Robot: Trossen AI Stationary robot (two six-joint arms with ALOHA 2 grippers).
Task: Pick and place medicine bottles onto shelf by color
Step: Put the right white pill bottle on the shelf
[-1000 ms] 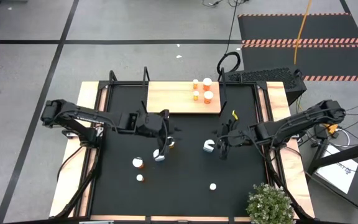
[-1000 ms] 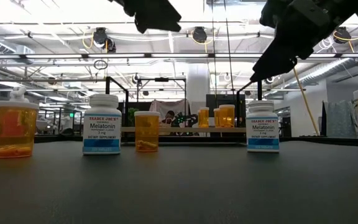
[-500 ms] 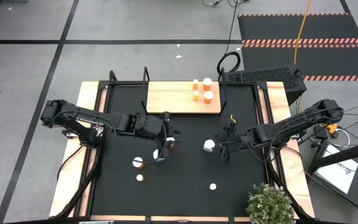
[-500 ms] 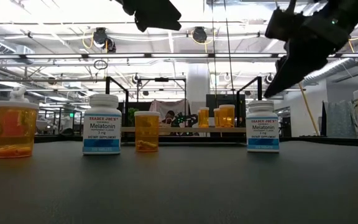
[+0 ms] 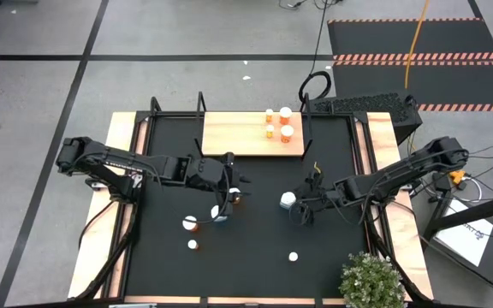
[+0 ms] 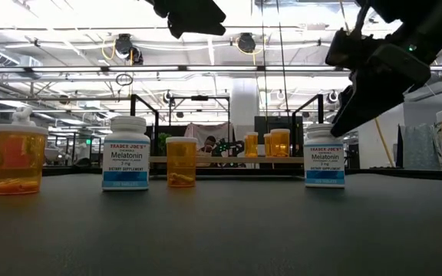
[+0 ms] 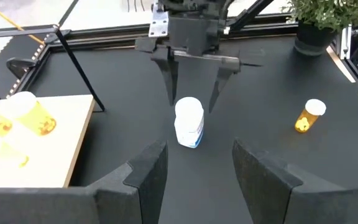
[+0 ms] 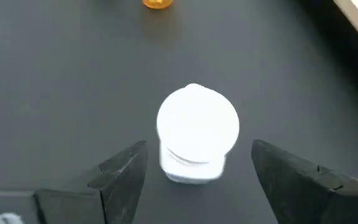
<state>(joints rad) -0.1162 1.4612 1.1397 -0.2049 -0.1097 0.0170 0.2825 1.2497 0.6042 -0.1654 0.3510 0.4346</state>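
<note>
Right gripper (image 8: 194, 177) is held wide open, empty, above the white bottle (image 8: 197, 132); if lowered off-centre, the bottle could be tipped. Left gripper (image 7: 194, 171) is seen open, empty.

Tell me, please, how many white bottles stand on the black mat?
2: one white bottle under the open right fingers, the other near the left arm; more may be hidden.

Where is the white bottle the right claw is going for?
The white bottle stands upright on the black table, right of the middle in the high view. The open right claw hangs just above it, not touching.
</note>
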